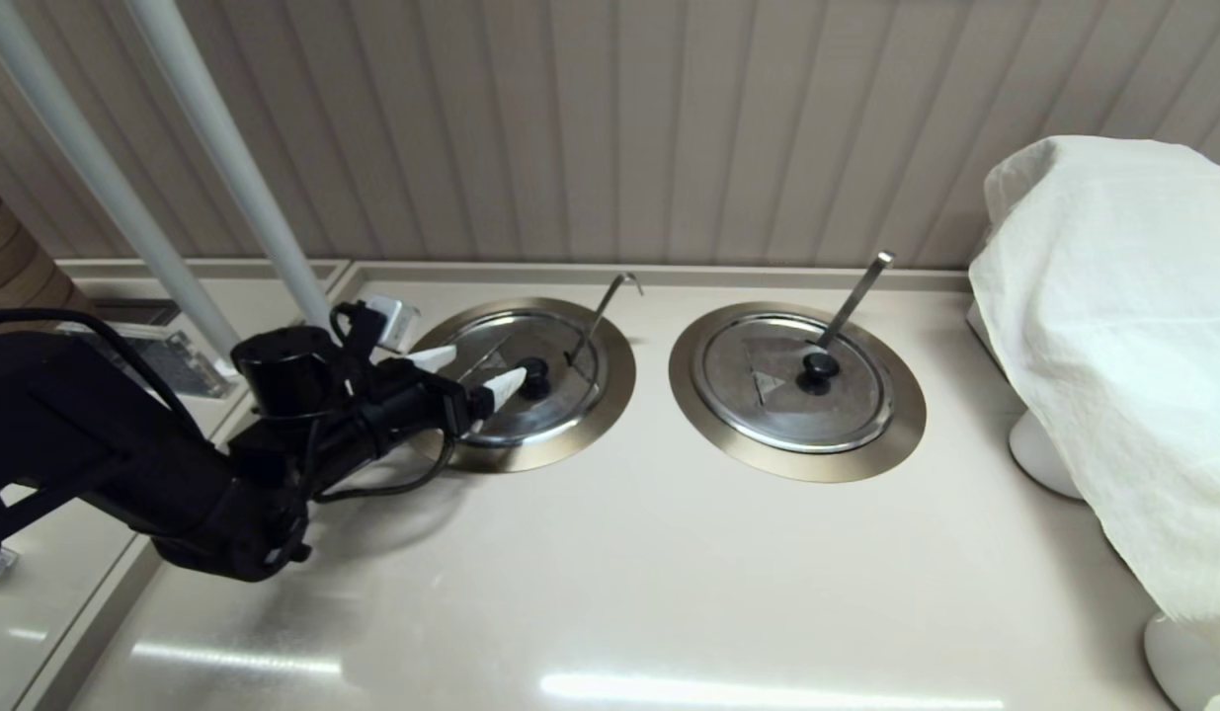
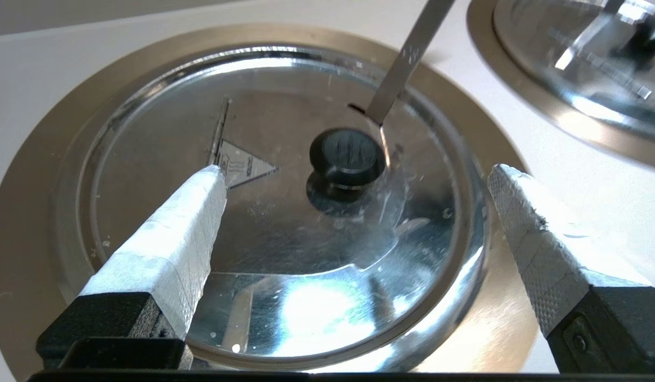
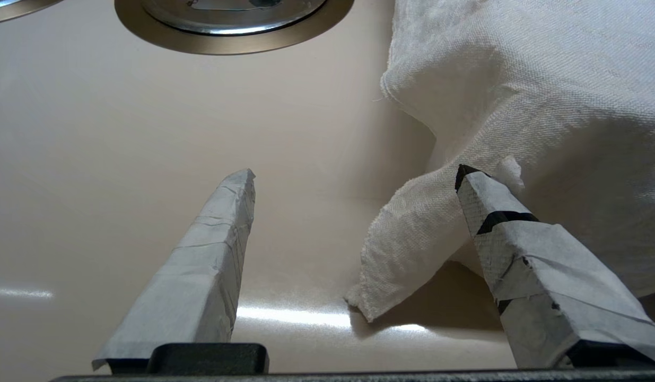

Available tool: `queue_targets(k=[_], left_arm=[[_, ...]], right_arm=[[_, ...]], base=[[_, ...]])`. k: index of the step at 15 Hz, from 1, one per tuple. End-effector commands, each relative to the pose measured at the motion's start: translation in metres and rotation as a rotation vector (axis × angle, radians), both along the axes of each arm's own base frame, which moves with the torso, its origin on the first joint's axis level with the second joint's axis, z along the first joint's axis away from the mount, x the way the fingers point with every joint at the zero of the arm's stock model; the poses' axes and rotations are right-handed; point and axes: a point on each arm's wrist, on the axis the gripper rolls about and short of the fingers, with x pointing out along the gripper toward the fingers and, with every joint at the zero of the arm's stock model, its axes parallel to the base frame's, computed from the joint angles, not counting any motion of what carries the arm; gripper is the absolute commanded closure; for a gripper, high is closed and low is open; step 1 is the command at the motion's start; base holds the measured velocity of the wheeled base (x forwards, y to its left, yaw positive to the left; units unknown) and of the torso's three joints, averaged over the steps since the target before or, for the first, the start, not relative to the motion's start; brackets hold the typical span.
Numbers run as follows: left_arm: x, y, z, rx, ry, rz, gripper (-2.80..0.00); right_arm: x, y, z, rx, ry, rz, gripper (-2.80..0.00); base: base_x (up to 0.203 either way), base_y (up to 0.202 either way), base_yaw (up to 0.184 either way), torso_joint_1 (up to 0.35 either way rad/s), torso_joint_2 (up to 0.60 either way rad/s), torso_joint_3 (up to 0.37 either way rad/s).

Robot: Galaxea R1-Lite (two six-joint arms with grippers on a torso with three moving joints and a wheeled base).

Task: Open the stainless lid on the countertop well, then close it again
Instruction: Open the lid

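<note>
My left gripper is hovering spread wide and empty over the round shiny steel lid, which is lying shut in the brushed-steel-ringed countertop well. My right gripper, likewise parted and empty, is idling at the white cloth toward three o'clock.

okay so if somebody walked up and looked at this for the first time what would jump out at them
Probably the black left arm reaching in from the left, its open left hand poised over the stainless lid near the black knob. Next, two matching steel-ringed wells side by side at the back of the pale counter, both covered. Then the big white cloth draped over something at far right.
</note>
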Motion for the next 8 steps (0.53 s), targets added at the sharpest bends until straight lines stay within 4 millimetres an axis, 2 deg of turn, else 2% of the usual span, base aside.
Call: queue_targets(k=[1,4,8], left_arm=[[0.01,-0.003,-0.024,0.053,0.025,-0.002,-2.8],[0.024,-0.008,-0.037,0.074,-0.022,0.069,-2.8],[0.03,-0.019,-0.044,0.074,-0.062,0.092,-2.8]], right_arm=[[0.0,0.0,0.0,-0.001,-0.001,0.0,-2.8],[0.0,0.0,0.0,-0.001,-0.001,0.0,-2.8],[0.0,0.0,0.0,0.0,-0.001,0.0,-2.8]], base=[[0.0,0.0,0.0,0.0,0.0,0.0],[0.0,0.0,0.0,0.0,0.0,0.0],[0.0,0.0,0.0,0.0,0.0,0.0]])
